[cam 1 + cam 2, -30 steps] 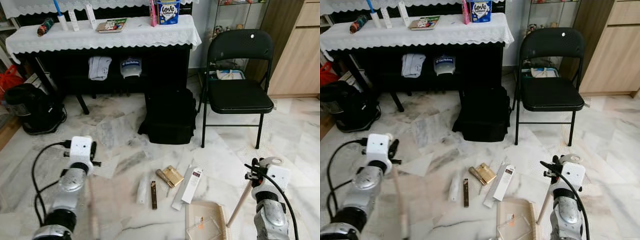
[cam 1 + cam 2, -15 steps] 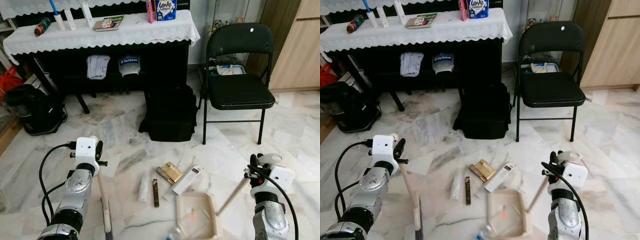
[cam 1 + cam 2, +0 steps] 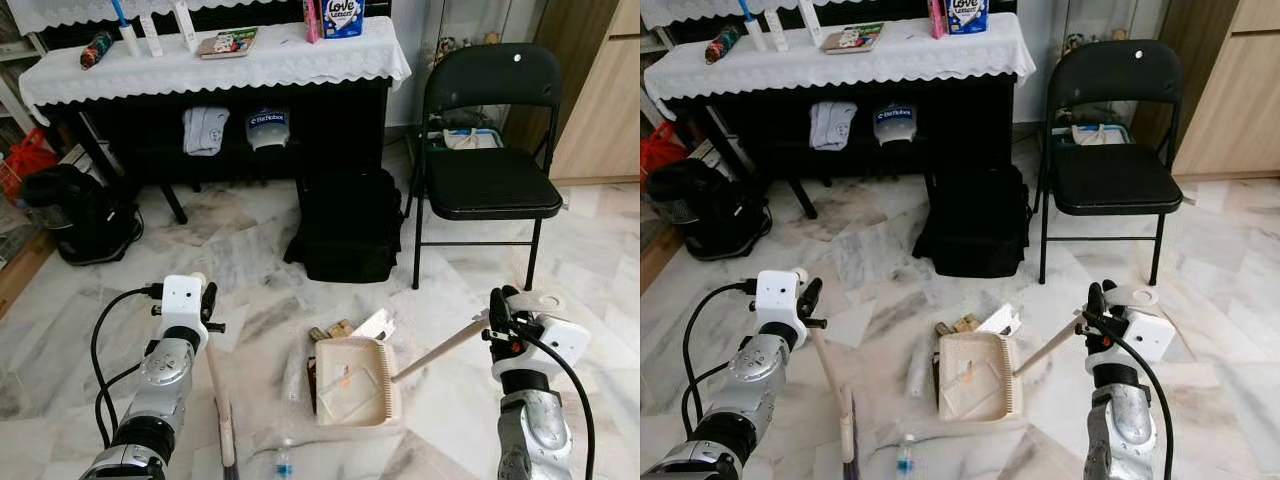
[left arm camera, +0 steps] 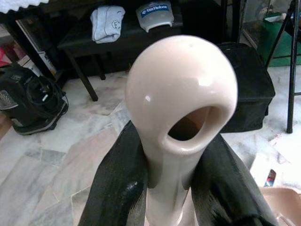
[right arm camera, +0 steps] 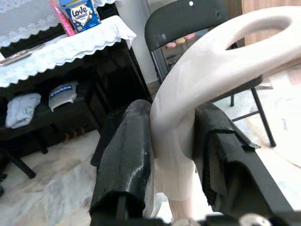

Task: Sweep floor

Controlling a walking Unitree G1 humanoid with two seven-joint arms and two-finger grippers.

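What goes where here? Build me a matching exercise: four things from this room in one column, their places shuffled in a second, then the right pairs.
Things
1. dustpan
2. broom handle
3. black backpack
4. blue Love carton

Places
A. on the white lace cloth
B. clamped in the left gripper
C. held over the litter on the marble floor, its handle in the right gripper
D. on the floor beside the black folding chair

Pairs: 1-C, 2-B, 3-D, 4-A
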